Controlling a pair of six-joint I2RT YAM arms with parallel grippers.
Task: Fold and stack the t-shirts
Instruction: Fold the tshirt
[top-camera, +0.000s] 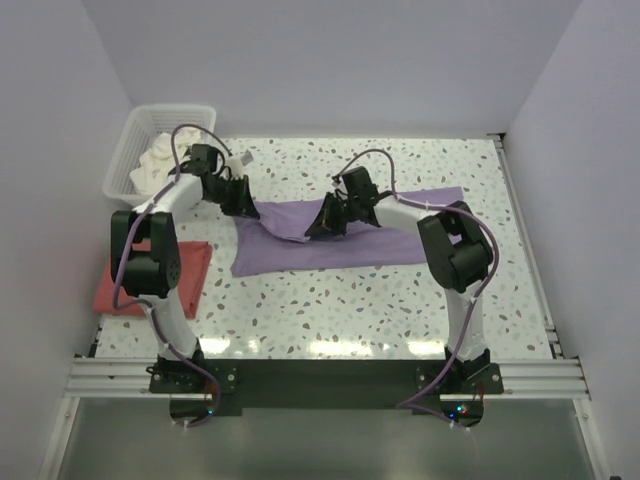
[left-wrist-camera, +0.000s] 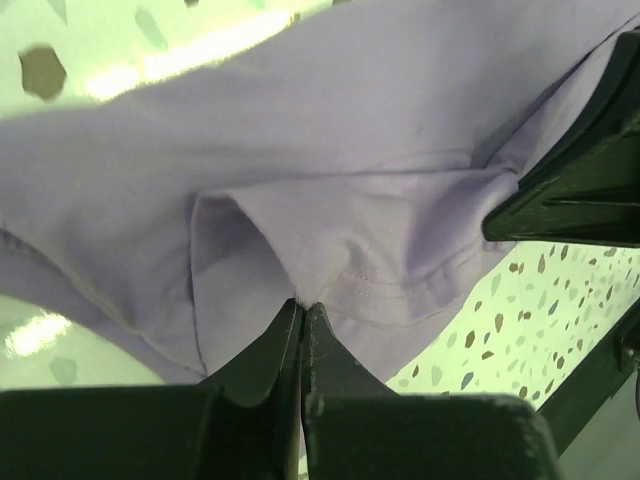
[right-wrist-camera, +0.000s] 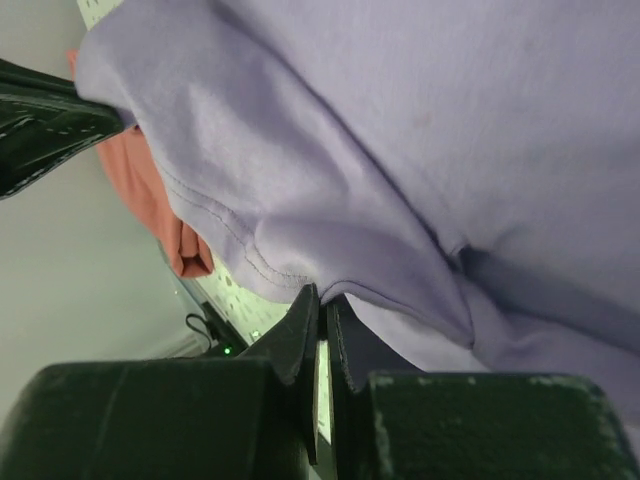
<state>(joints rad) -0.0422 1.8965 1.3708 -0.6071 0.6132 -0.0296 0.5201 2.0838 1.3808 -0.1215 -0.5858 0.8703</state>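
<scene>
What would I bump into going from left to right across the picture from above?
Red shirt → left gripper → right gripper. The purple shirt stretches under both grippers, so it has no single spot in the row.

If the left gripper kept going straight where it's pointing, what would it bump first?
The soft lilac-purple cloth t-shirt: the left gripper has its jaws shut on the hem, with more cloth bunched straight ahead. What lies behind it I cannot tell.
</scene>
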